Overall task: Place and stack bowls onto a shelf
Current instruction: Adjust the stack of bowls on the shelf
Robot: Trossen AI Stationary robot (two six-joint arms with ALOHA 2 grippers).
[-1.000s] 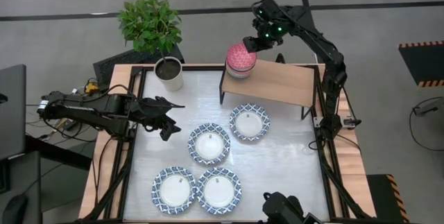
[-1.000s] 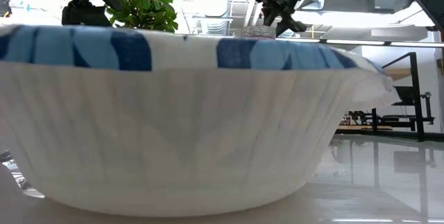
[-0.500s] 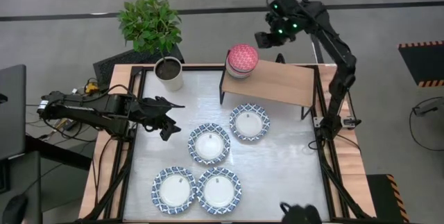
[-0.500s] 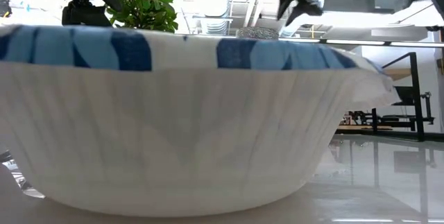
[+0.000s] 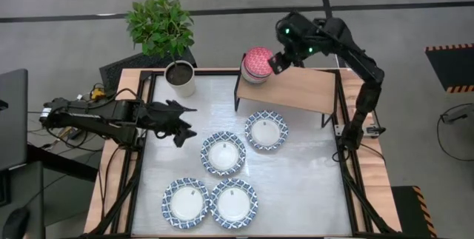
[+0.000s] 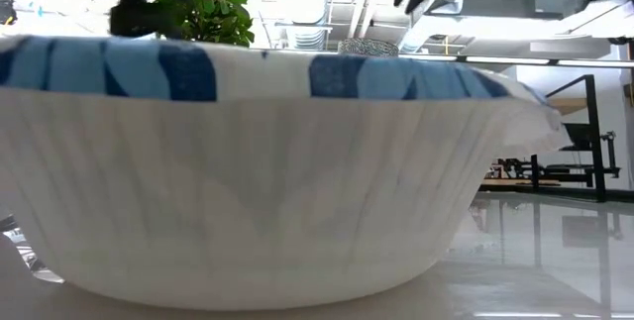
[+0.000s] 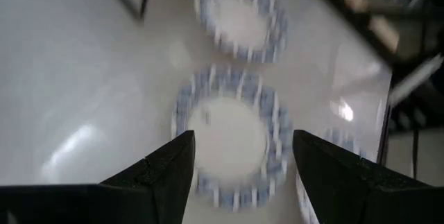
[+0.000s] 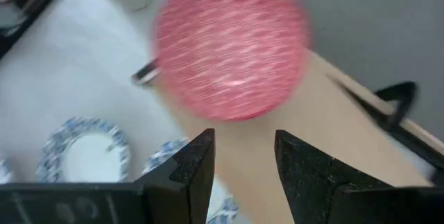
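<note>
The red bowl (image 5: 257, 61) sits on the left end of the wooden shelf (image 5: 300, 89), on top of paler bowls whose number I cannot tell. It shows in the right wrist view as a red disc (image 8: 232, 50). My right gripper (image 5: 275, 62) hovers open just right of it, above the board (image 8: 243, 135). Several blue-and-white bowls rest on the table; two are here (image 5: 266, 130) (image 5: 224, 153). My left gripper (image 5: 180, 124) is open above the table's left part, looking down on one of them (image 7: 232, 134). A near bowl (image 6: 258, 161) fills the low view.
A potted plant (image 5: 180, 76) stands at the table's far left corner, left of the shelf. Two more blue-and-white bowls (image 5: 185, 200) (image 5: 234, 202) lie near the front edge. The shelf's right part (image 5: 315, 95) is bare board, and the table's right half (image 5: 311, 172) shows bare surface.
My right gripper drew back from the red bowl's far side, went up and to the right, then swung toward the near edge and now hangs over the shelf beside the bowl. The red bowl stayed in place. My left gripper shifted slightly.
</note>
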